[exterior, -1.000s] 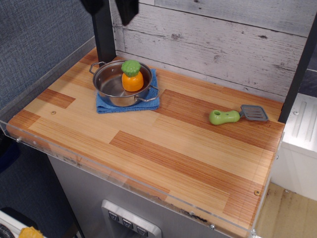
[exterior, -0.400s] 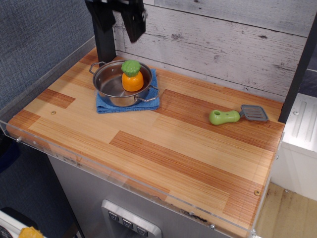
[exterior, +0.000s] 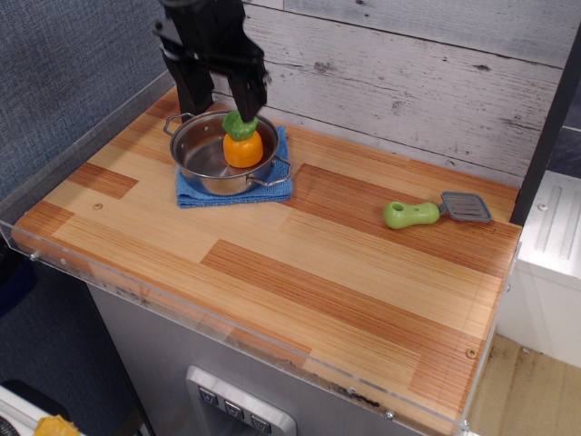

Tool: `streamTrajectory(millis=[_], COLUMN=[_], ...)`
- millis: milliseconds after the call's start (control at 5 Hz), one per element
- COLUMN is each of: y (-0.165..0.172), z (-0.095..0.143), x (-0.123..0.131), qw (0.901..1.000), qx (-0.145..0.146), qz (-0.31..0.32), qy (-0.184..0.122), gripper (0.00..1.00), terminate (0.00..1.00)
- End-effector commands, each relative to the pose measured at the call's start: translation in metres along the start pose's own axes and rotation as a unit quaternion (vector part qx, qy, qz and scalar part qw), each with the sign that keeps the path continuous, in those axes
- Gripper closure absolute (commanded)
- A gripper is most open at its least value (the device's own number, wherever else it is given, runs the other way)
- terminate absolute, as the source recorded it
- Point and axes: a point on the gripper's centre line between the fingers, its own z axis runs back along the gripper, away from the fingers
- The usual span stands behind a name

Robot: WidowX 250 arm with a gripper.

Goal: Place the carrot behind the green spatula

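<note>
Task barely begun, by the look of it. The carrot (exterior: pixel 242 143) sits inside the steel pot (exterior: pixel 222 154), directly under the tool (exterior: pixel 223 98), whose two black fingers hang apart w/ nothing between them — released, not gripping. One finger tip overlaps the carrot's green cap in this view; can't tell if it's touching or just above.

Left to do, I'd judge: close on the carrot, lift it clear of the pot rim, carry it across to the tool's right, set it down on the strip of counter (exterior: pixel 300 272) between the green spatula (exterior: pixel 436 212) and the back wall (exterior: pixel 408 82). Spatula lies well apart from the tool, far right, handle pointing toward the tool, blade away.

Materials etc.:
- Carrot: squat, rounded, glossy orange plastic; bumpy green top. Smooth body may be slippery, so the cap looks the likelier grab spot.
- Pot: shiny metal, shallow, two loop handles, resting on a blue cloth (exterior: pixel 195 193) w/ a woven texture.
- Spatula: chunky lime handle, flat grey slotted blade.
- Counter: striped wood-grain laminate, clear acrylic lip along front & left edge.
- Wall: weathered whitish planks.
- Tool: matte black, hard-edged.
</note>
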Motion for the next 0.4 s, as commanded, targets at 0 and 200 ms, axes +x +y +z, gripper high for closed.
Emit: streamTrajectory(millis=[0,200], y=[0.019,0.025], z=[-0.015,-0.027], x=[0.017,0.014], qw=[0.9997,0.9997], qx=[0.009,0.013], qz=[0.012,0.020], qy=[-0.017,-0.007], gripper=[0.00,0.00], terminate=[0.00,0.00])
